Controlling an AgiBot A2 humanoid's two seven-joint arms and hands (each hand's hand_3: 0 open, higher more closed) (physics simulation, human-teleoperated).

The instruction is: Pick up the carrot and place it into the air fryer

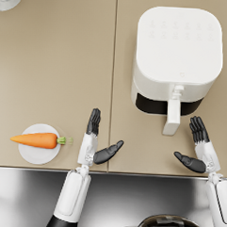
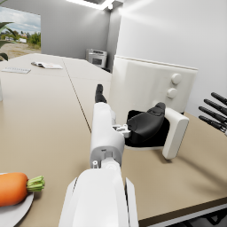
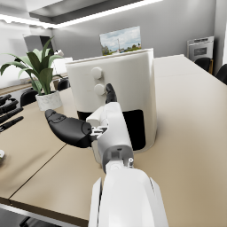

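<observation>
Presently listed: one tapered orange carrot with a short green stalk (image 1: 35, 139), lying on a small round white plate (image 1: 37, 155) at the near edge of the matte beige tabletop (image 1: 56, 70). Its long axis runs crosswise to the left forearm, stalk end toward the left hand (image 1: 92, 142), pointed tip away. Left hand: empty, fingers spread, thumb splayed inward; the carrot lies just beside it on its outer side, not touching. Right hand (image 1: 198, 149): likewise empty and spread, well apart from the carrot, with the left hand between them. Nearer hand, by judgement: the left; a short outward reach would bring its fingers over the stalk end, and a grasp across the thick middle looks the surer option. One boxy white air fryer with rounded top (image 1: 177, 52), dark front opening and protruding white drawer handle (image 1: 172, 116), stands ahead of both hands, closer to the right.
</observation>
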